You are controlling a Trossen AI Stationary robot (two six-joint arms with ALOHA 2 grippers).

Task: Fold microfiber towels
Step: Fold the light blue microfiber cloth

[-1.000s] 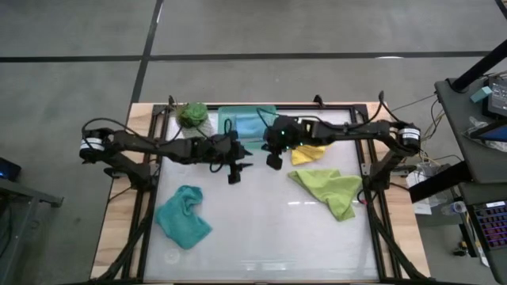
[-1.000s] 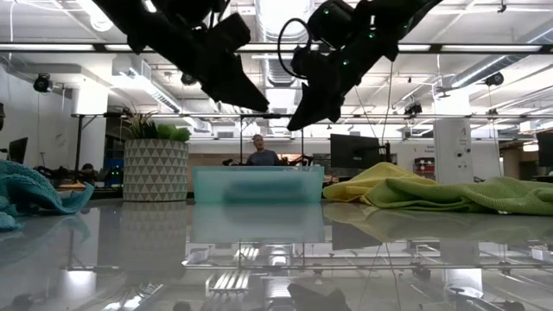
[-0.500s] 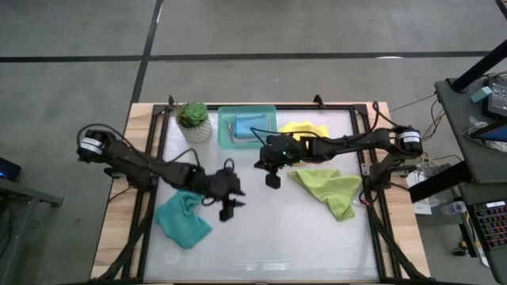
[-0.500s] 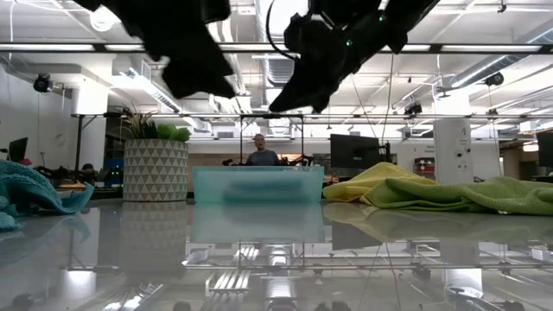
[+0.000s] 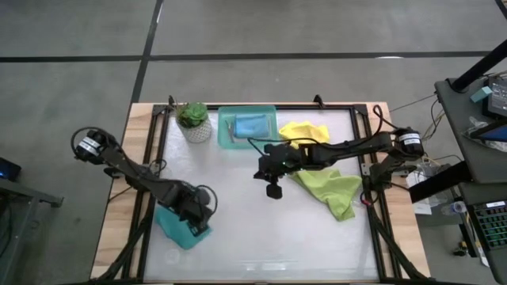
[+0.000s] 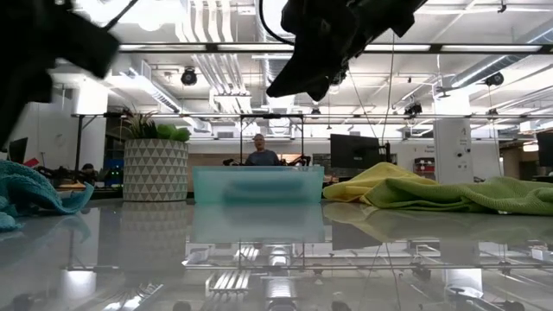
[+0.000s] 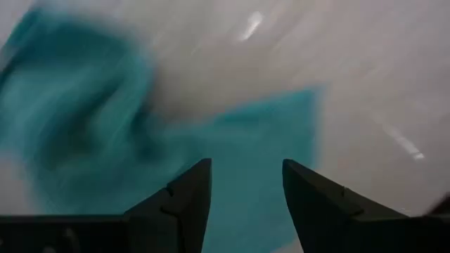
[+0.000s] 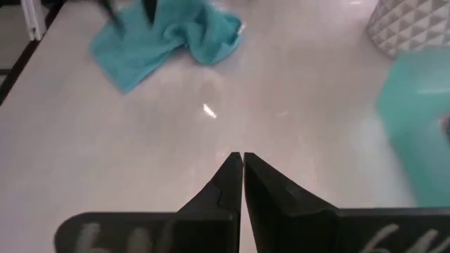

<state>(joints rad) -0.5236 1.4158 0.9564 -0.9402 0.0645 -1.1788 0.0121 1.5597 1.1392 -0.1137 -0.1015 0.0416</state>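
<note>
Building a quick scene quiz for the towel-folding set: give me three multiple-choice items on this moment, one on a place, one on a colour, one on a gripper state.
1. Where is the left gripper?
A. over the crumpled teal towel near the table's front left
B. over the tray
C. beside the plant pot

2. What colour is the towel lying spread out on the right side of the table?
A. grey
B. lime green
C. red

3. How does the right gripper stand?
A. open wide
B. shut on the yellow towel
C. shut, holding nothing

Key:
1 A: the high view puts it right above that towel, and the left wrist view shows teal cloth past its fingers.
2 B: the high view shows it lime green, beside the yellow towel.
3 C: the right wrist view shows its fingers pressed together over bare table.
</note>
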